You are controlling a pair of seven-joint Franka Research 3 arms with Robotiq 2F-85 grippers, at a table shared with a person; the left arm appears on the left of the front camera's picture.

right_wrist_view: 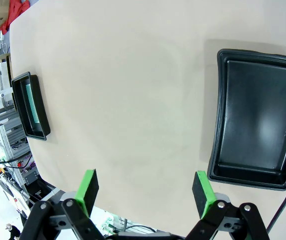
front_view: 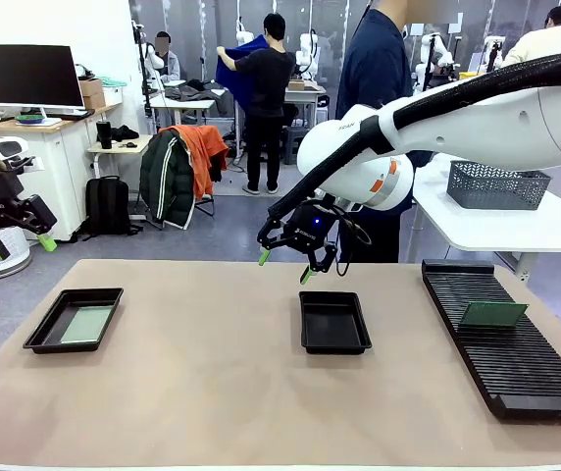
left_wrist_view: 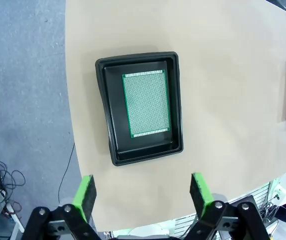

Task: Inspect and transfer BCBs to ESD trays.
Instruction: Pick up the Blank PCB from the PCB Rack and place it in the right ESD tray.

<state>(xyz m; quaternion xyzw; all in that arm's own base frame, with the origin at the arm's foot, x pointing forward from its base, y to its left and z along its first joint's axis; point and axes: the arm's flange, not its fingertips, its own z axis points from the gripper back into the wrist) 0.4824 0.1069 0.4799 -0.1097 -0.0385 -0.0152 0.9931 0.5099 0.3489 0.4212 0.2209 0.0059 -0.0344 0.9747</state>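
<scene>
The left gripper [left_wrist_view: 143,194], fingers apart, hangs off the surface's [front_view: 212,392] left end and looks down on the left tray [left_wrist_view: 104,107], where one circuit board [left_wrist_view: 146,103] lies flat inside. The right gripper [front_view: 283,266], also spread wide, hovers near the far side of the middle tray [front_view: 333,345]. A second board [front_view: 493,314] rests on the black slotted rack [front_view: 526,373] at the right.

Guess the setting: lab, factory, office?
Probably a robotics lab or workshop: an open room with a desk monitor, a slotted rack holding a circuit board, and a white robot arm by black ESD trays.
</scene>
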